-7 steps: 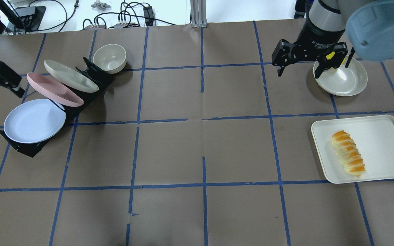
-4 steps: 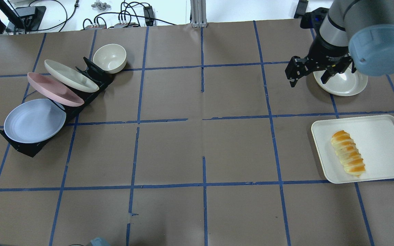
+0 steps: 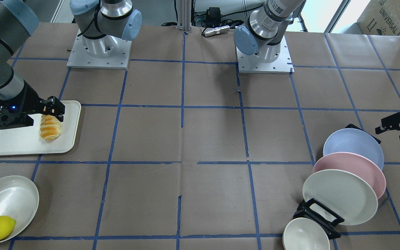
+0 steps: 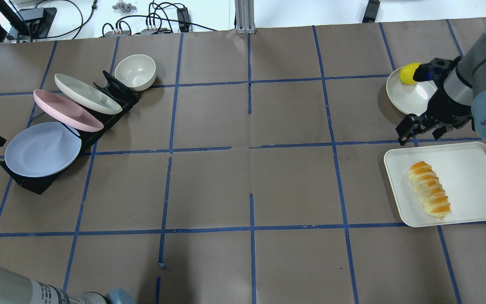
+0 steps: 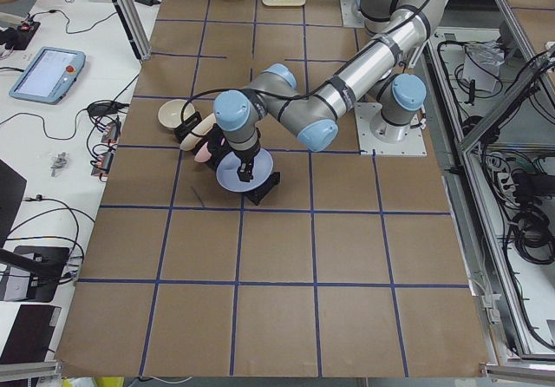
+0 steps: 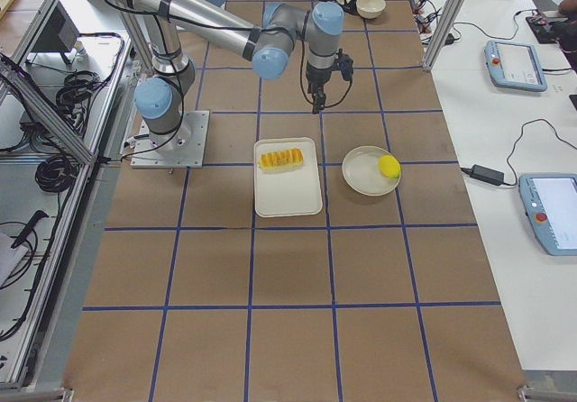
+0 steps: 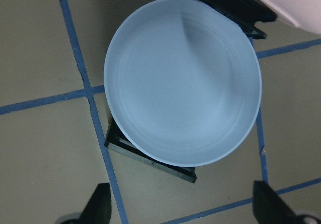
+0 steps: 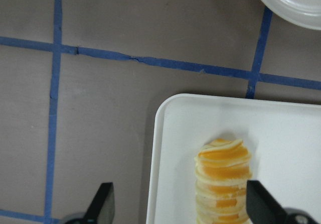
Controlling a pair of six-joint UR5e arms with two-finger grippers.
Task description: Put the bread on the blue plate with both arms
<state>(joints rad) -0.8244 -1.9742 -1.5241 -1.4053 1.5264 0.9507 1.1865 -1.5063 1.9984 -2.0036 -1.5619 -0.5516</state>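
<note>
On the tray [image 8: 175, 133], the bread [image 8: 223, 181] runs off the bottom edge of the right wrist view. The tray itself is cut at the bottom and right. The white dish [image 8: 296, 0] beyond the tray shows only a slice. From the front, the right gripper [image 3: 43, 114] covers one end of the bread. Overhead, the right arm [image 4: 458, 90] hides part of the lemon [image 4: 408, 74] beyond the tray.

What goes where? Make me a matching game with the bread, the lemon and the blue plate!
Things:
1. bread
2. lemon
3. blue plate

Places:
A. in the white dish
B. leaning in the black rack
C. lying on the white tray

Pairs: 1-C, 2-A, 3-B
</note>
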